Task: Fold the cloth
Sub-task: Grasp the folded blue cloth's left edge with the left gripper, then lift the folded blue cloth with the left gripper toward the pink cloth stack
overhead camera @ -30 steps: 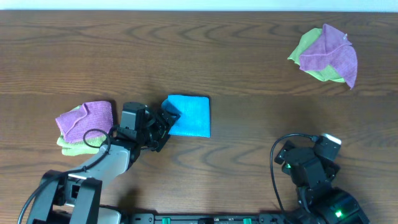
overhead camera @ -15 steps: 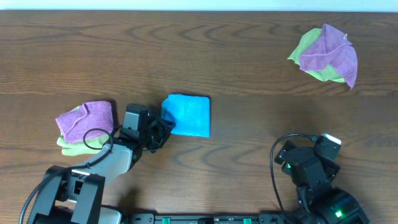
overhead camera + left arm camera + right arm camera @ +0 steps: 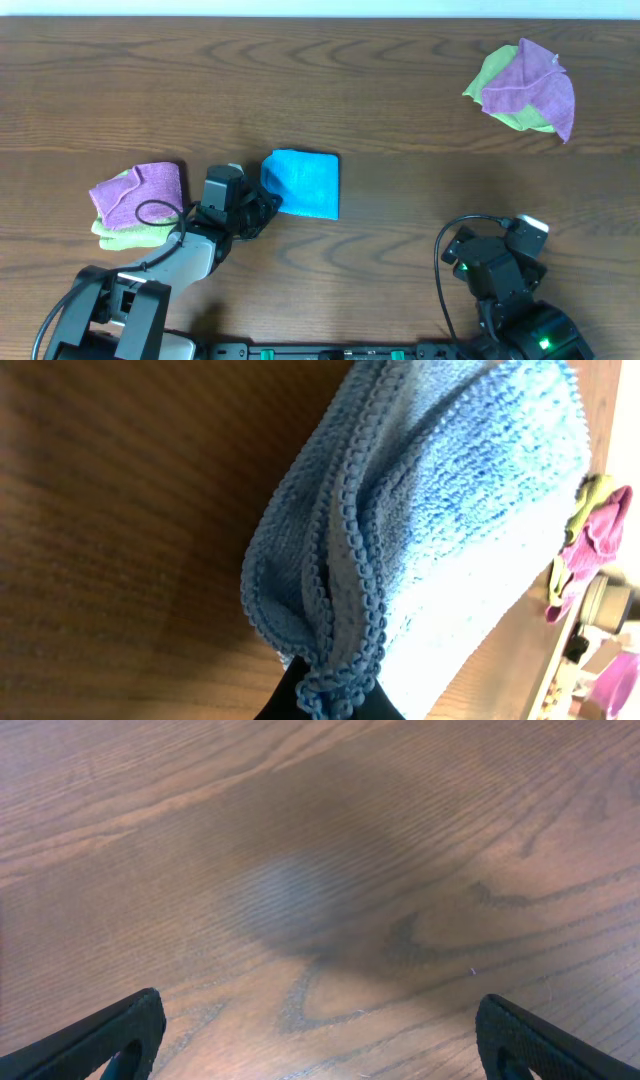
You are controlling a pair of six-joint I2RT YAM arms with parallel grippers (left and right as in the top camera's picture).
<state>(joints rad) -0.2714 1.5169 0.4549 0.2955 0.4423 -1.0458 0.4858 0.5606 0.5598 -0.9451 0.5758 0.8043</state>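
The cloth [image 3: 305, 185] lies folded just ahead of the left gripper [image 3: 262, 205], which looks clamped on its near hemmed corner. It seems light, limp and fuzzy, so I'd pinch the stacked edges together. The right gripper [image 3: 320, 1020] hangs spread, holding nothing.

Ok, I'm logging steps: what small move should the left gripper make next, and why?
Probably keep the left gripper shut and lift: the blue cloth already lies doubled, stacked hems visible, and only its left edge sits pinched between the fingers.
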